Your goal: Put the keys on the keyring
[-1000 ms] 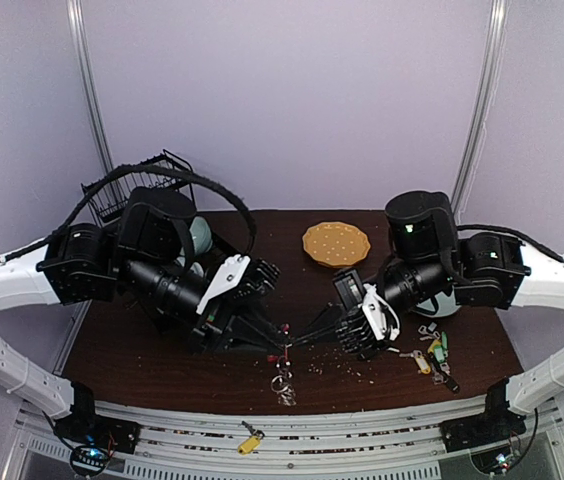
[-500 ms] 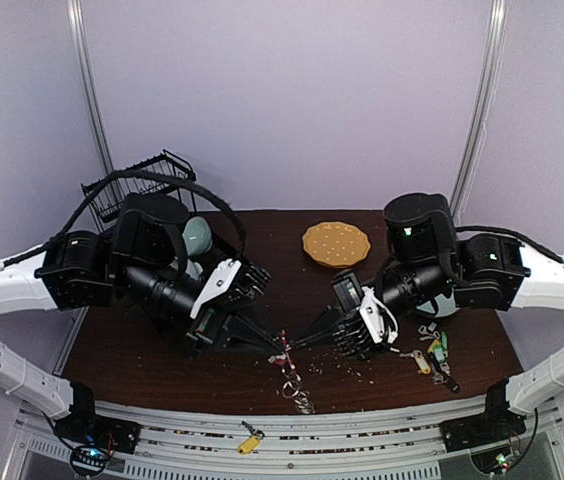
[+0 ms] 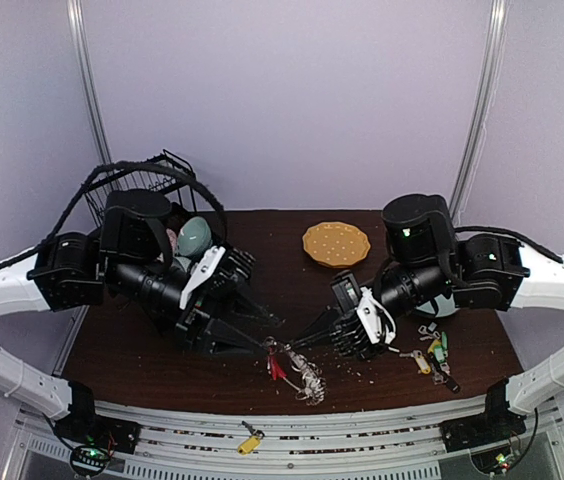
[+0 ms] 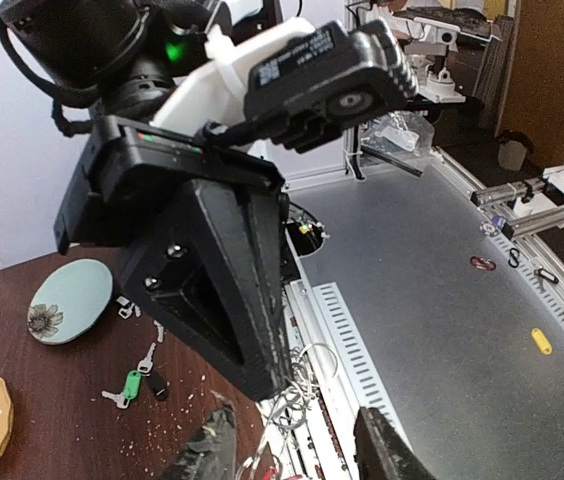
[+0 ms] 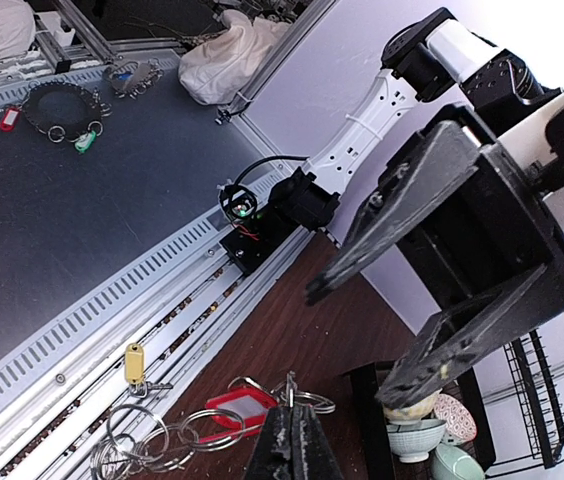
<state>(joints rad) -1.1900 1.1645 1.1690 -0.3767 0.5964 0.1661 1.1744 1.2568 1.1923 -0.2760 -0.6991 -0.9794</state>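
The left pincer (image 4: 297, 430) has just let go. A moment ago it was clamped tight against the right one over the keyring (image 3: 302, 378); now its jaws stand apart with nothing between them, and the arm has drawn back a little to its own side. The right pincer (image 5: 291, 420) is pinched fully shut, and its tips appear to grip one of the small silver loops at the ring's upper edge, so the ring is now in that pincer alone.

The keyring has swung round since then. It hangs above the desk (image 3: 142, 350) on the near side of the yellow dotted plate (image 3: 336, 243), well apart from it, with a red tag (image 3: 277, 368) now showing beside the loops.

Whether a key went on in that pinch I cannot tell — the loops are too small. Most of the work looks undone: the loose keys (image 3: 432, 352) sit in a cluster near and right of the plate, and one yellow-tagged key (image 3: 251, 440) lies off the desk on the rail, farther on the plate's near side.
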